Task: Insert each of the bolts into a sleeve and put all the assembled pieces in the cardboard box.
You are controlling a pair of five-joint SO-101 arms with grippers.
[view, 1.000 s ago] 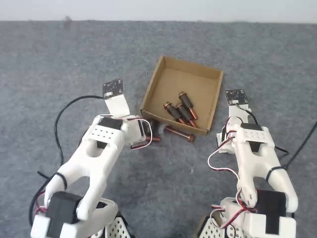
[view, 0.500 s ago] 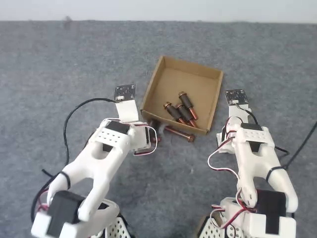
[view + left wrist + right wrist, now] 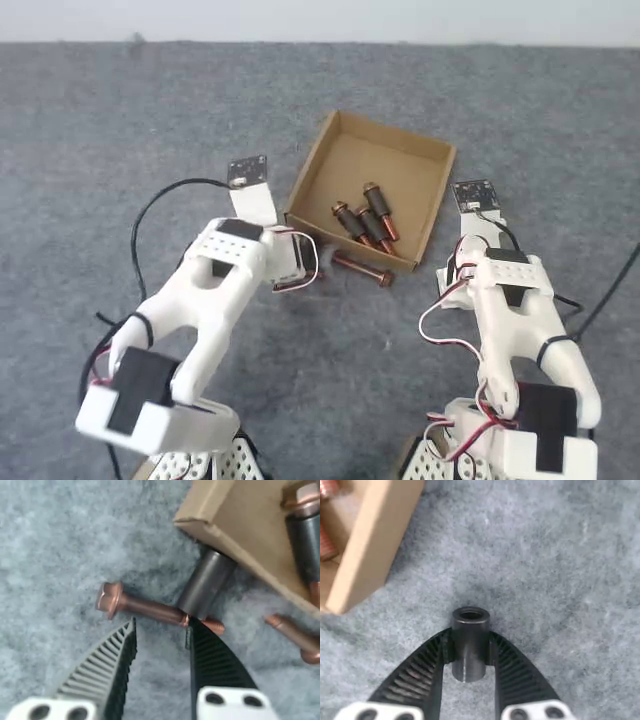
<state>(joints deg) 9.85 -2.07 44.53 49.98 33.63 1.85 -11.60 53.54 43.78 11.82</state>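
The cardboard box (image 3: 311,171) holds three assembled bolt-and-sleeve pieces (image 3: 362,221). My left gripper (image 3: 160,625) is open just short of a copper bolt (image 3: 141,608) lying on the carpet. A dark sleeve (image 3: 207,582) rests crosswise over that bolt's threaded end and leans against the box wall (image 3: 235,530). A second loose bolt (image 3: 294,638) (image 3: 362,268) lies in front of the box. My right gripper (image 3: 470,638) is shut on another dark sleeve (image 3: 469,625), standing on the carpet by the box corner (image 3: 365,545).
Grey carpet (image 3: 120,120) covers the whole table. The left arm (image 3: 215,290) reaches to the box's front left corner, and the right arm (image 3: 500,290) stands to the box's right. A black cable (image 3: 160,205) loops left of the left arm.
The left arm moved only slightly, staying at the box's front left corner. The box shifted slightly. The right arm has kept still.
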